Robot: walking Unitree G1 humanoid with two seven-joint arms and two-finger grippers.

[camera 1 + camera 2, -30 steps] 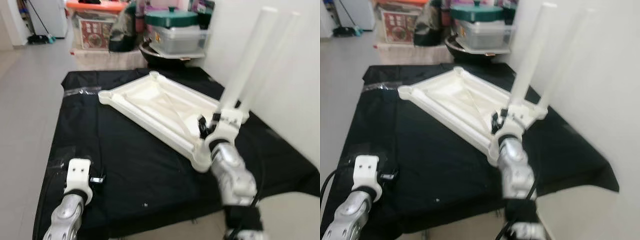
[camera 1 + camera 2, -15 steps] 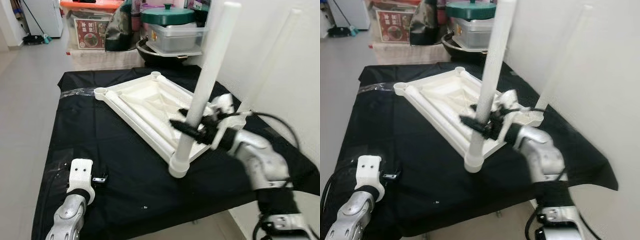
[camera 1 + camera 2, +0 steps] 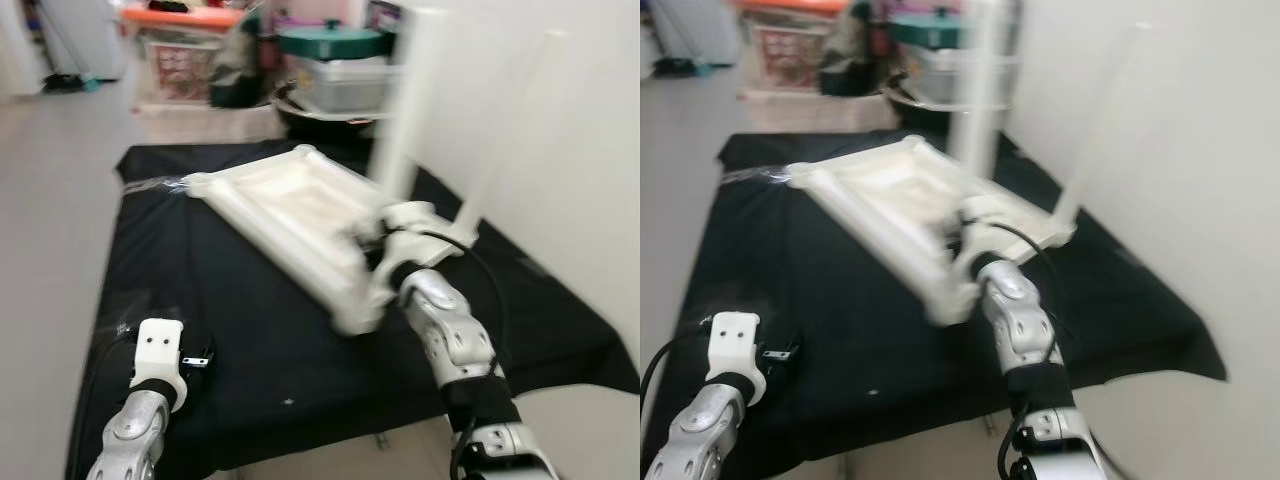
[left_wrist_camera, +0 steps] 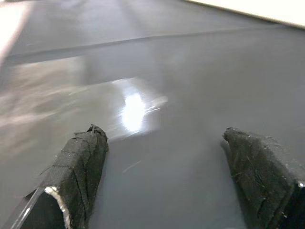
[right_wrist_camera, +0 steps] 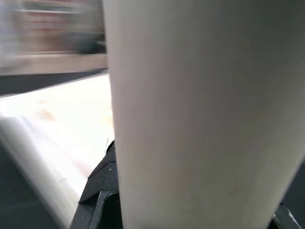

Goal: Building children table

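Standing two legs upright in the upturned white tabletop (image 3: pixel 290 215) is as far as it has got, I judge. At the tabletop's near corner, the right gripper (image 3: pixel 375 240) clamps one leg (image 3: pixel 400 120) (blurred). Another leg (image 3: pixel 500 150) rises at the wall-side corner. Two far sockets look empty. The left gripper (image 4: pixel 162 167) hovers spread, well short of it.

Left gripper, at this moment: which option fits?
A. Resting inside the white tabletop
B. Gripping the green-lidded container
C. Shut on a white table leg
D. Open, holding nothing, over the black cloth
D. In the left wrist view the left gripper has its two black fingers spread wide apart with only black cloth between them; the head view shows it low at the table's near left edge, away from the white tabletop.
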